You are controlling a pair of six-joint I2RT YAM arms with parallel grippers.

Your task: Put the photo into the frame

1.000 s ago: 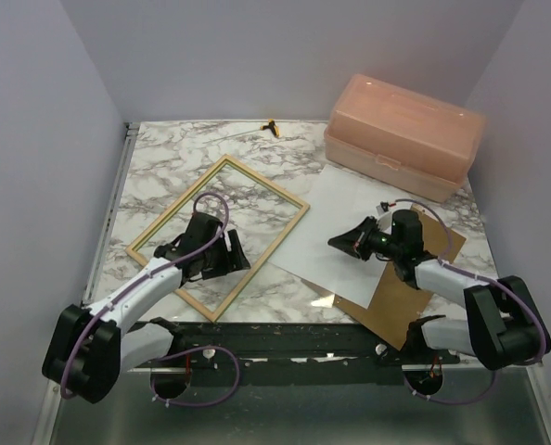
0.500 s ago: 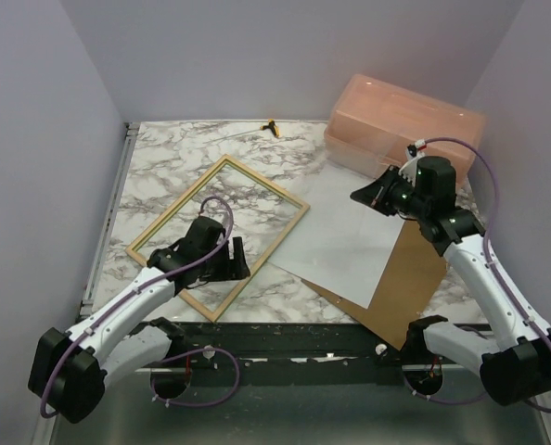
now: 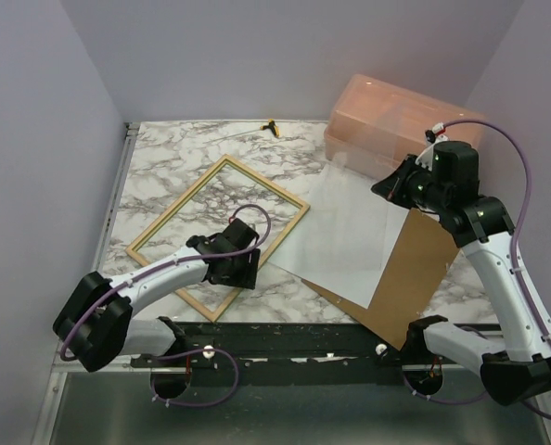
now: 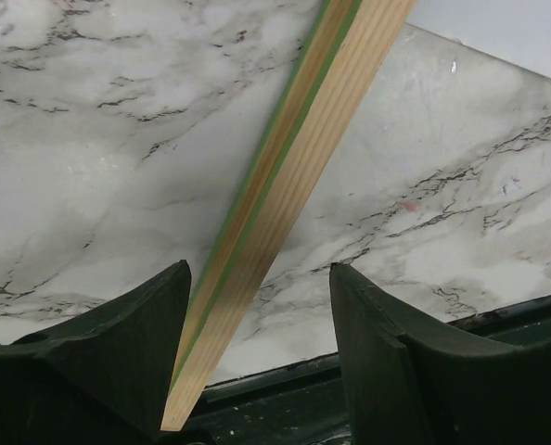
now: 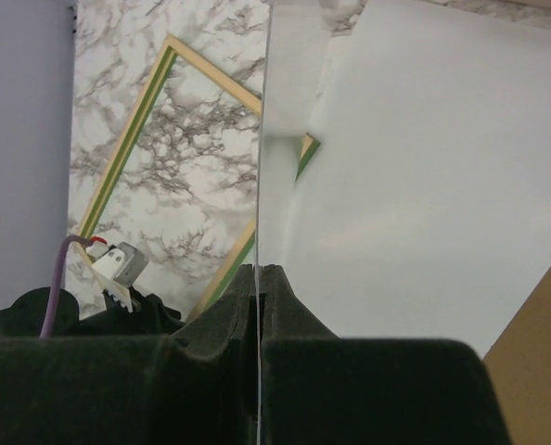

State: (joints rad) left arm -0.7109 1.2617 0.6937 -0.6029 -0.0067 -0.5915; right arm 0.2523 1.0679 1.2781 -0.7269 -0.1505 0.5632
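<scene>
The frame [image 3: 173, 206] lies on the marble table, bare wood side up, with green showing along its rail edge [image 4: 294, 158]; it also shows in the right wrist view [image 5: 127, 134]. The photo [image 3: 350, 250], white side up, lies flat partly on the brown backing board [image 3: 424, 269]; in the right wrist view it [image 5: 424, 185] fills the right. My left gripper [image 3: 248, 269] is open, and its jaws straddle the frame's near-right rail [image 4: 257, 278]. My right gripper [image 3: 391, 188] is raised and shut [image 5: 259, 271] on a thin clear sheet [image 3: 350, 171], held on edge above the photo.
A pink plastic box [image 3: 401, 130] stands at the back right, just behind the raised clear sheet. A small yellow-and-black object [image 3: 272, 126] lies at the table's back edge. The table's dark front edge [image 4: 350, 380] is right below the left gripper.
My right arm has risen and moved back-right, lifting the clear sheet off the photo. My left gripper has moved slightly toward the table's front edge.
</scene>
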